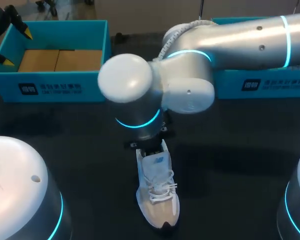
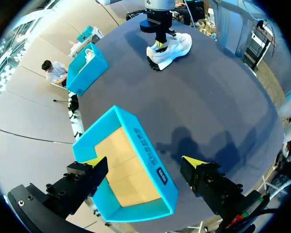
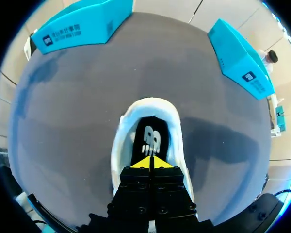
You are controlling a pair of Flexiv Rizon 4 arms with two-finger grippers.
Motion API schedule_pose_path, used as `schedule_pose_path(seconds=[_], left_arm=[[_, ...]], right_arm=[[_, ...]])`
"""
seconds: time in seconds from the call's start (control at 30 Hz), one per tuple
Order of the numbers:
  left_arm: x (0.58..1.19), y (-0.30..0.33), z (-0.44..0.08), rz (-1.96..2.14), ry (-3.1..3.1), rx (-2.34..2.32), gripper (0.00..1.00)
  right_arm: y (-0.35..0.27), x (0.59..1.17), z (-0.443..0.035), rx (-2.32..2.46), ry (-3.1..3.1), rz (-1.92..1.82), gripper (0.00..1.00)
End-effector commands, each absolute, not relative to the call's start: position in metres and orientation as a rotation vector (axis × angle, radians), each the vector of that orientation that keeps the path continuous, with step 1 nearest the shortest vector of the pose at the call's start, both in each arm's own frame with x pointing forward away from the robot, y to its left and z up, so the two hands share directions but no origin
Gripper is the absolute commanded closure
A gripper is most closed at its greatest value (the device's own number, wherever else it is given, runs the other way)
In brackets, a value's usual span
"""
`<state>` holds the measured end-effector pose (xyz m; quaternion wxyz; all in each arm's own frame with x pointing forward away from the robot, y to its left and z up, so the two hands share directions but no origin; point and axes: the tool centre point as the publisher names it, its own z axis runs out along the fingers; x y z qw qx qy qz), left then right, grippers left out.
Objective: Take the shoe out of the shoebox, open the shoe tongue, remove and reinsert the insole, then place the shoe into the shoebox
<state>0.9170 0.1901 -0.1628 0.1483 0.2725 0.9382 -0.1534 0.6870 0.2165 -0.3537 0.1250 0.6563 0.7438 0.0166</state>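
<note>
Showing a white shoe (image 1: 157, 200) lying on the dark worktop (image 1: 230, 150), near middle, long axis running near to far, toe pointing near. Hanging straight over the shoe's opening, right gripper (image 3: 150, 162) with jaws pressed together just above the dark insole (image 3: 150, 136); gripping anything or not, impossible to tell. Sitting far left, well apart from the shoe, left gripper (image 2: 144, 161) with jaws spread wide astride the open shoebox (image 2: 136, 133).

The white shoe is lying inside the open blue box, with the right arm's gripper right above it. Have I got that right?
Not quite. The white shoe is not in a box. It stands on the dark table, in front of the open blue shoebox, which is empty, as the head view shows. The right gripper is indeed right above the shoe.
</note>
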Motion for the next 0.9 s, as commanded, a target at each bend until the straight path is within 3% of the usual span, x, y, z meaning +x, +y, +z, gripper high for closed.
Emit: schedule_pose_path(seconds=[0.03,0.9], left_arm=[[0.916,0.19,-0.163,-0.436,2.699,0.784,0.0],[0.916,0.19,-0.163,-0.436,2.699,0.784,0.0]], right_arm=[[0.213,0.681,-0.365,2.04,1.984,0.096,1.0],[0.195,0.684,-0.411,1.957,1.719,-0.186,1.0]])
